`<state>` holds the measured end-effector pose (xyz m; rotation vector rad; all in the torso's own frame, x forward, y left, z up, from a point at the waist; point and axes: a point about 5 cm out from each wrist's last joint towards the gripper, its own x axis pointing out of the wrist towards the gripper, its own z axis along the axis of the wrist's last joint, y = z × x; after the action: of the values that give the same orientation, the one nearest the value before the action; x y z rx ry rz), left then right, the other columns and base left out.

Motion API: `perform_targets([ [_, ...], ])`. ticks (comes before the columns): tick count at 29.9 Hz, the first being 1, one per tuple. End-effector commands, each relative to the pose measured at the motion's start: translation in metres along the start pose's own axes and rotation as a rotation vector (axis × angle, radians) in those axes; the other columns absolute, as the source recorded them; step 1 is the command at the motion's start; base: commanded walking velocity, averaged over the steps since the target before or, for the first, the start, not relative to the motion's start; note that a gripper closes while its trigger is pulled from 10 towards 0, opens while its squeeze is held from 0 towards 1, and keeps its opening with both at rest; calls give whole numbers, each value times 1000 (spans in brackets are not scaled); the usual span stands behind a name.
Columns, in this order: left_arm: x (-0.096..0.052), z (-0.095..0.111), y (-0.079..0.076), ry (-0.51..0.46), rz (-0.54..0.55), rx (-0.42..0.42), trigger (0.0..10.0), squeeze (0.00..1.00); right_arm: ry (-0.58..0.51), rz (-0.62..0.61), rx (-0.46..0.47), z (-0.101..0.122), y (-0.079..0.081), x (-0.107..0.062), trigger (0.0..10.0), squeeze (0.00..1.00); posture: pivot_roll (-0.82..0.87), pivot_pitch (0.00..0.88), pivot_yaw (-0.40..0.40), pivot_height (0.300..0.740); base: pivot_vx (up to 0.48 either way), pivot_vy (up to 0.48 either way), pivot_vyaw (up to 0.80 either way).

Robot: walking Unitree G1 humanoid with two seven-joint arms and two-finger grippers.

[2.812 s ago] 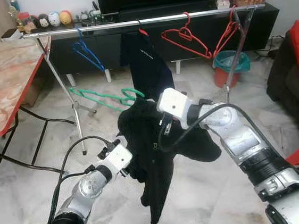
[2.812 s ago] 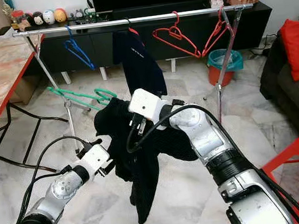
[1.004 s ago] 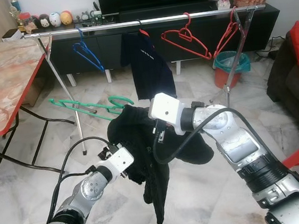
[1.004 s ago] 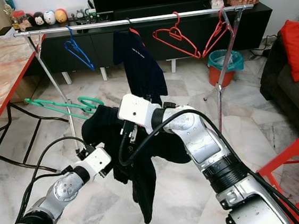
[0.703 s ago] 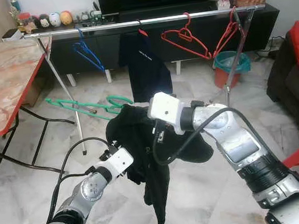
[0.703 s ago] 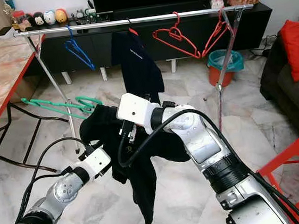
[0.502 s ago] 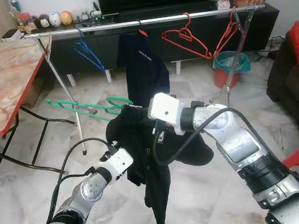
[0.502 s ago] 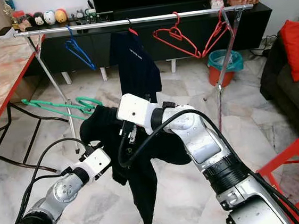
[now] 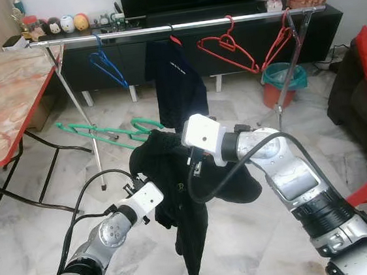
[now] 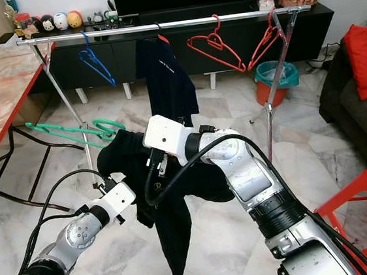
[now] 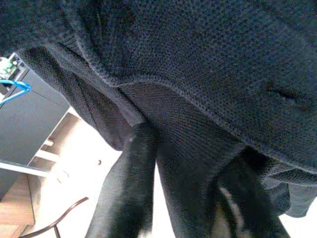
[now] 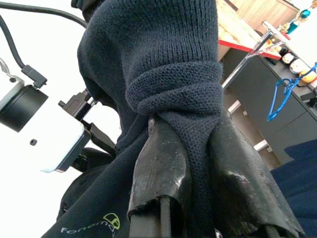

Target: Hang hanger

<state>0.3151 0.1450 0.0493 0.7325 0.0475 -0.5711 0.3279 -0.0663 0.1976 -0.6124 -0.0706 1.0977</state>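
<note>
Right gripper (image 12: 198,163) clenches the black sweater (image 9: 175,184) on the green hanger (image 9: 104,129); left gripper is open at the sweater.

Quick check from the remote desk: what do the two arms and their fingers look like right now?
Both arms are silver metal with black joint rings and loose black cables. The left arm and right arm each end in a white boxy wrist block. The right gripper's fingers are long, black and scuffed.
</note>
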Motion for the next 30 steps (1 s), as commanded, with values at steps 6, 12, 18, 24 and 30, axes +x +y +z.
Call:
perform_targets([
  [6, -2, -4, 1, 21, 0, -13, 0, 0, -50, 10, -29, 13, 2, 1, 0, 0, -62, 4, 54, 740, 0, 0, 0],
  [12, -2, -5, 2, 24, 8, -30, 0, 0, -45, 14, -25, 11, 3, 1, 0, 0, -61, 5, 56, 740, 0, 0, 0],
  [18, -2, -6, 4, 27, 29, -73, 0, 0, -33, 14, -23, 6, 5, -1, 0, 0, -64, 6, 57, 740, 0, 0, 0],
  [24, -3, -8, 6, 42, 49, -101, 0, 0, -24, 11, -19, 3, 6, -2, 235, 0, -64, 9, 59, 740, 0, 0, 0],
  [30, -10, -27, 8, 179, 89, -154, 2235, 0, 26, 0, -19, -12, 4, -12, 10000, 0, -67, 13, 60, 740, 0, 0, 0],
])
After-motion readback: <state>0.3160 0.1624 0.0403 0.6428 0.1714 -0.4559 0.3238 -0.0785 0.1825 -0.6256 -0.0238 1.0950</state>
